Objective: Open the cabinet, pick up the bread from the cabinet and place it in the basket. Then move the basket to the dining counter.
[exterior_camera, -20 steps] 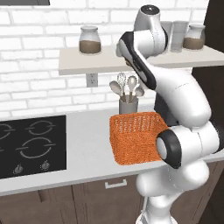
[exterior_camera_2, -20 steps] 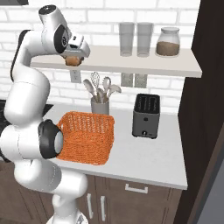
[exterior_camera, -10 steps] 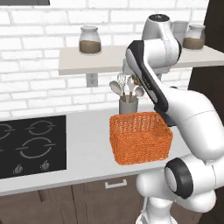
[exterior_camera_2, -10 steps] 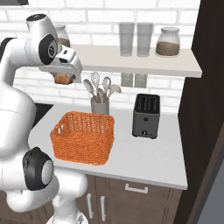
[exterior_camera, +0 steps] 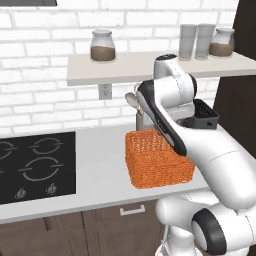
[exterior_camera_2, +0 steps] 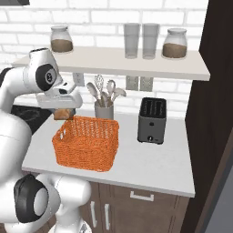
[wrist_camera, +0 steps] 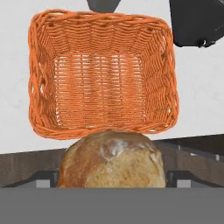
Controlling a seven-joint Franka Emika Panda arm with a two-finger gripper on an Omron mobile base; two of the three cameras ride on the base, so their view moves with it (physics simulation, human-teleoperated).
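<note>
My gripper (exterior_camera_2: 63,114) is shut on the bread (exterior_camera_2: 64,113), a round golden-brown bun, and holds it well above the front side of the orange woven basket (exterior_camera_2: 86,142). In the hand view the bread (wrist_camera: 112,158) sits between the fingertips and covers the nearest rim of the basket (wrist_camera: 103,20), whose woven floor holds nothing. From the left base camera the basket (exterior_camera: 156,161) stands on the grey-white counter, partly behind my arm. The dining counter is out of view.
A black toaster (exterior_camera_2: 151,120) stands right of the basket and a grey utensil holder (exterior_camera_2: 103,109) behind it. Above runs a shelf (exterior_camera_2: 118,63) with jars and glasses. The black stove (exterior_camera: 35,165) lies to the left, and a dark tall cabinet side (exterior_camera_2: 214,113) stands at the right.
The arm has swung the bread down from shelf height to well above the basket's front rim. The basket and the base have stayed put.
</note>
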